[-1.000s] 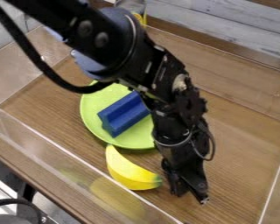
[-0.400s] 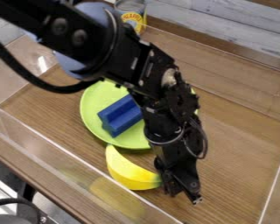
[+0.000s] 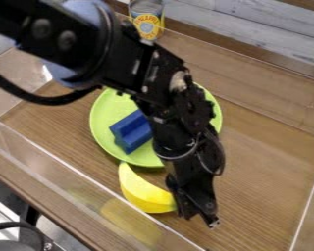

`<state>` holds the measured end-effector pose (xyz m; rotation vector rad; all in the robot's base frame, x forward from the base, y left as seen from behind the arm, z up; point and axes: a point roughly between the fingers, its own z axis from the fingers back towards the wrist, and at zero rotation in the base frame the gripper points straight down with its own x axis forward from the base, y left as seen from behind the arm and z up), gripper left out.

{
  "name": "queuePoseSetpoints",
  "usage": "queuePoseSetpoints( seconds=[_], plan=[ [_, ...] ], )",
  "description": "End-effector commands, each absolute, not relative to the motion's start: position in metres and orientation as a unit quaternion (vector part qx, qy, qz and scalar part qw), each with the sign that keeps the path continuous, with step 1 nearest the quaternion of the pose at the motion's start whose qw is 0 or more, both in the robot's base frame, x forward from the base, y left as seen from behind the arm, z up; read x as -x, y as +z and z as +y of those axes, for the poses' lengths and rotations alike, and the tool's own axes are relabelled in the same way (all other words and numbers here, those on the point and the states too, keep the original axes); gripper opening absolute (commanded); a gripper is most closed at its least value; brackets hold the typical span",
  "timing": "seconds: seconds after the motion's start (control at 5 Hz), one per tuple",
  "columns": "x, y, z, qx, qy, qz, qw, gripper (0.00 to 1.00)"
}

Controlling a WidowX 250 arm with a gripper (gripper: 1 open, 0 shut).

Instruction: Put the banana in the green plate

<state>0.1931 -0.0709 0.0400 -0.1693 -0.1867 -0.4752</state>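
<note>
Gripper [image 3: 196,212] low over the wood table [image 3: 258,186], black, fingertips pressed together, pointing down at the right-hand side of the banana [image 3: 145,189]. Banana lies on the table, just beside the near edge of the green plate [image 3: 105,123], not on it. Contact between fingers and fruit: cannot tell (the dark parts merge there). Blue block [image 3: 130,131] sits in the plate, partly behind the arm. Bottle [image 3: 146,18] with yellow label stands at the far side.
</note>
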Motion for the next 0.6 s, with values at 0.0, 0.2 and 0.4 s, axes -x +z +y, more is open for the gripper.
queuePoseSetpoints(
  seconds=[0.0, 0.2, 0.4],
  plan=[
    [-0.1946, 0.0481, -0.0665, 0.085, -0.229, -0.108, 0.964, 0.00],
    [-0.1925, 0.0477, -0.0632, 0.087, -0.222, -0.109, 0.965, 0.00],
    [-0.1903, 0.0480, -0.0594, 0.088, -0.213, -0.111, 0.967, 0.00]
  ],
)
